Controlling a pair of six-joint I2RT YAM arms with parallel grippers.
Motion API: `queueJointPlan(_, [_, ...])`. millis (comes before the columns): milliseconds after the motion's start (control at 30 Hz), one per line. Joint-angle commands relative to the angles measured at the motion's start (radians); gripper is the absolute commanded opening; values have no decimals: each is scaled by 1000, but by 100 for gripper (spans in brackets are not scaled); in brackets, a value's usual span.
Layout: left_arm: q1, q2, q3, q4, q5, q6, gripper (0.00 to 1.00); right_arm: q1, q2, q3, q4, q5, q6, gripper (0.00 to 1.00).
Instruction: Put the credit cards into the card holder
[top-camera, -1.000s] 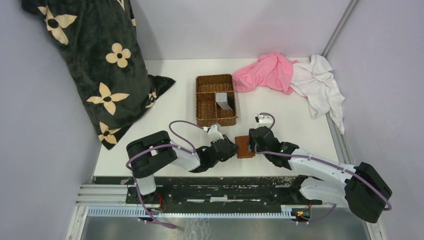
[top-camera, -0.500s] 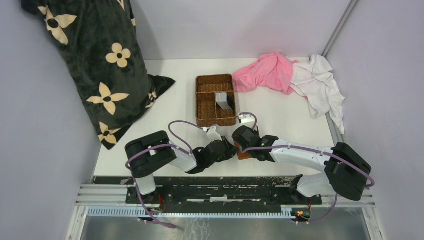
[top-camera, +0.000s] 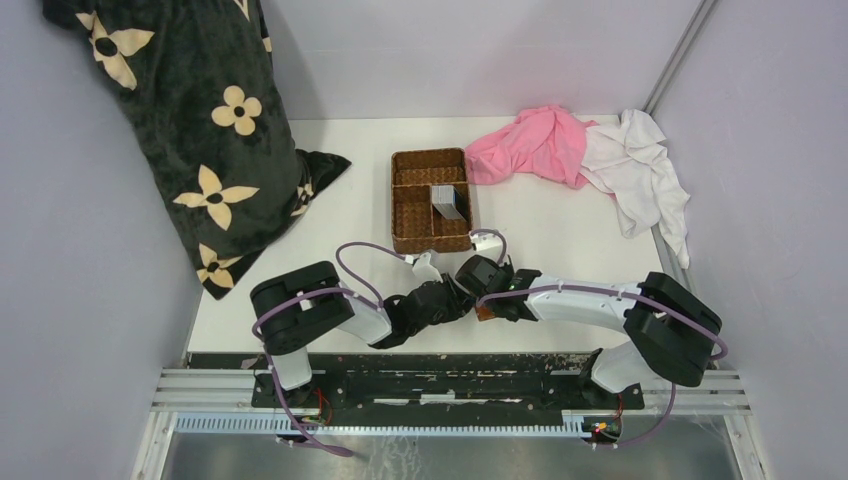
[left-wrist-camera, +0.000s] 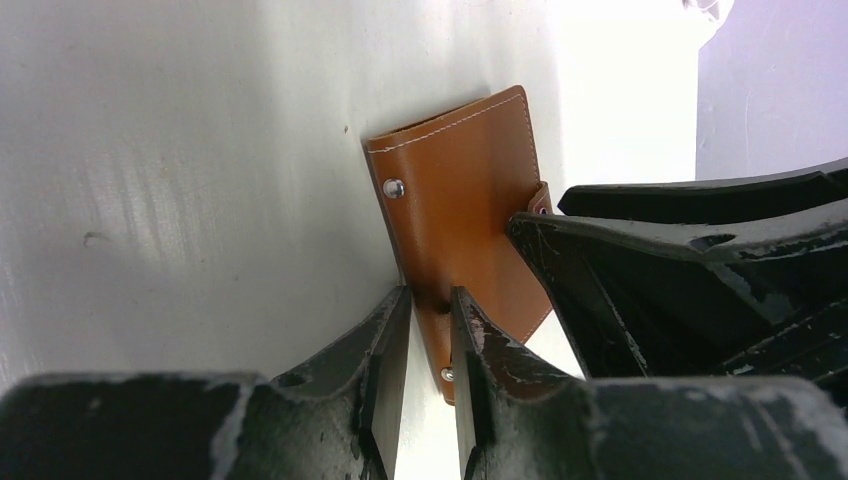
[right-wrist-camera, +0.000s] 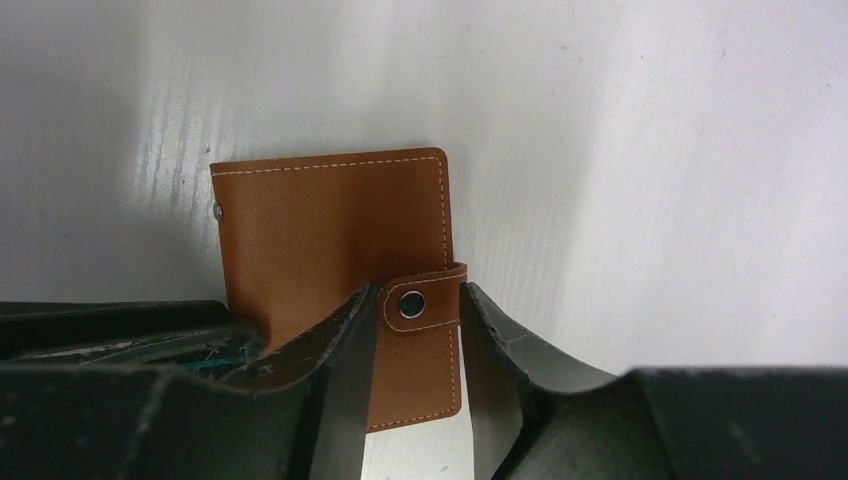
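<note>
The brown leather card holder (left-wrist-camera: 462, 180) lies closed on the white table, its snap tab (right-wrist-camera: 412, 305) fastened. My left gripper (left-wrist-camera: 428, 300) is shut on the holder's near edge, one finger on each side of it. My right gripper (right-wrist-camera: 415, 295) comes from the opposite side and stands open, its fingers (right-wrist-camera: 345, 330) narrowly straddling the snap tab. From above, both gripper heads cover the card holder (top-camera: 487, 313) except for a brown sliver. The grey credit cards (top-camera: 450, 203) stand stacked in the basket's right compartment.
The brown wicker basket (top-camera: 415, 200) sits just beyond the grippers. A pink cloth (top-camera: 535, 145) and a white cloth (top-camera: 645, 175) lie at the back right. A black flowered cushion (top-camera: 190, 130) leans at the left wall.
My right arm has swung left and come over the card holder, and its jaws have narrowed around the tab. The left gripper has kept its hold and place.
</note>
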Motion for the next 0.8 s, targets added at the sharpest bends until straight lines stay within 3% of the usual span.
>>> queueJointPlan(0, [5,81,-63,-289,34,83,32,8,7,37,-8,47,-16,40])
queueJointPlan(200, [7,88,-61,-290,34,80,31,25,-14,37,-9,61,-26,29])
queueJointPlan(767, [7,101,-48,-293,40,75,30,61,-1,43,6,68,-26,22])
